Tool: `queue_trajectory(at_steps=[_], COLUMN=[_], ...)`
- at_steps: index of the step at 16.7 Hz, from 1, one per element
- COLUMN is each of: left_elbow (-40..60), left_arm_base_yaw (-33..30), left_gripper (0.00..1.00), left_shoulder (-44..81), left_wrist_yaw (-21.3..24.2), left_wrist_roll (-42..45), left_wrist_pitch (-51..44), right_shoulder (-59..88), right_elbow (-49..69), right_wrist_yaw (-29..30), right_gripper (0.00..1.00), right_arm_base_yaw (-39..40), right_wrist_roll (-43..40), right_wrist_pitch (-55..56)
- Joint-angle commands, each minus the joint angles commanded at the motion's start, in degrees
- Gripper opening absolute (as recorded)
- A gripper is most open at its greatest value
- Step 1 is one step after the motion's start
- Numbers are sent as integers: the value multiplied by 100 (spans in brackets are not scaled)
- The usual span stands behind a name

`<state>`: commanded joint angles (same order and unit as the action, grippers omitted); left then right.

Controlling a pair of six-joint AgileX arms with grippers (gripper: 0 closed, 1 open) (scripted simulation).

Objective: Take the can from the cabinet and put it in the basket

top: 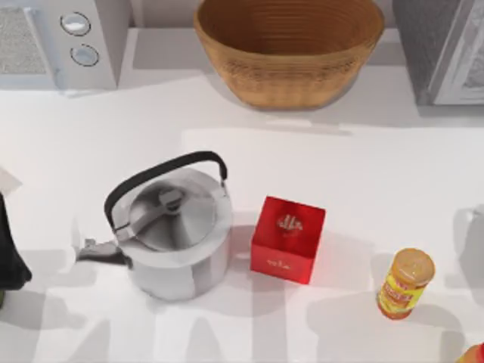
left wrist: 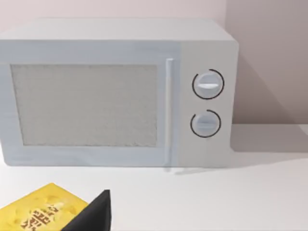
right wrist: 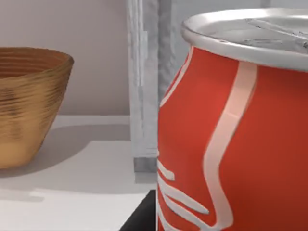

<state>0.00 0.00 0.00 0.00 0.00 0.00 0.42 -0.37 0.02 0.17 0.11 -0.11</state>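
You have the can [right wrist: 231, 139] upright, right up against the right wrist camera; I cannot tell its grip. Basket [top: 289, 47] sits far centre, cabinet [top: 442, 49] far right, open table [top: 363, 166] between.

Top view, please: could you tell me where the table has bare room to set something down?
The widest bare patch lies between the basket and the kettle, running right toward the cabinet. The strip under the microwave is free too. It is crowded in front: kettle, red box and yellow jar.
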Motion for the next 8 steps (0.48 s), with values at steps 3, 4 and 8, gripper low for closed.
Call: queue_trajectory(at_steps=[3,4,8], left_elbow=[0,0,0], left_arm_base_yaw=[0,0,0], left_gripper=[100,100,100], left_shoulder=[0,0,0], left_wrist_yaw=[0,0,0], left_wrist_roll=[0,0,0], left_wrist_pitch=[0,0,0], right_shoulder=[353,594,2161], right_elbow=[347,574,1884], right_wrist_yaw=[126,209,698], right_gripper=[0,0,0], right_arm_base_yaw=[146,233,705], right_wrist_roll=[7,10,24], right_wrist_pitch=[153,244,711])
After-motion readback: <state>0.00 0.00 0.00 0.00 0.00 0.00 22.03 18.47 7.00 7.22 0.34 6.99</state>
